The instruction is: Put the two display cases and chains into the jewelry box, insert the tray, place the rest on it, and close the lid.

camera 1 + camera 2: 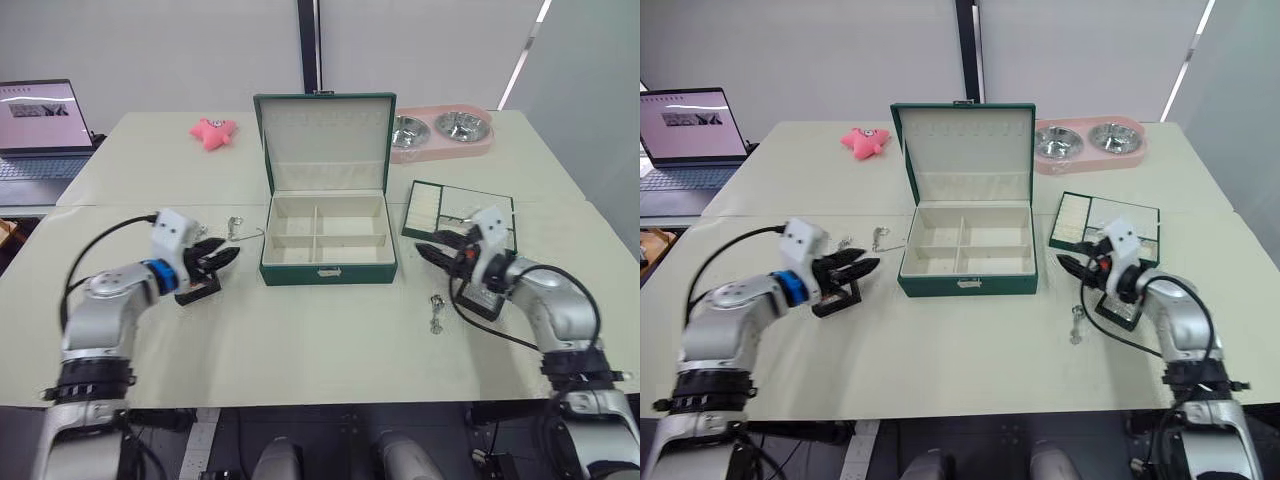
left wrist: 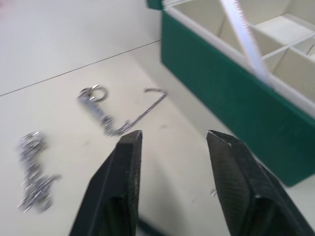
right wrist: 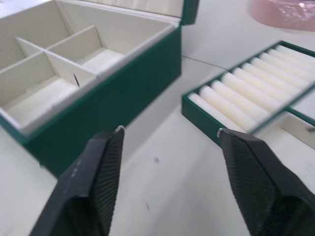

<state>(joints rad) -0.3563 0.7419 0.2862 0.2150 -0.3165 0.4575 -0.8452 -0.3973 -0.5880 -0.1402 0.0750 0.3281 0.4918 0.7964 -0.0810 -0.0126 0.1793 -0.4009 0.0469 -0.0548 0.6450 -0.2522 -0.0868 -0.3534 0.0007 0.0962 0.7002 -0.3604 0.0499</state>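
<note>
A pale cream-coloured table (image 1: 300, 350) fills the foreground, with a second, matching table (image 1: 150, 150) butted against its far edge. Behind them stands a plain light grey wall (image 1: 150, 50), split by a dark vertical post (image 1: 308, 45). A bright diagonal strip light (image 1: 527, 50) glows at the upper right.

table (image 1: 300, 340): pale, wide
middle: open green jewelry box (image 1: 327, 240)
beside it: green tray (image 1: 455, 208), chains (image 1: 235, 228)
far side: pink star toy (image 1: 212, 131), pink double bowl (image 1: 440, 133)
</note>
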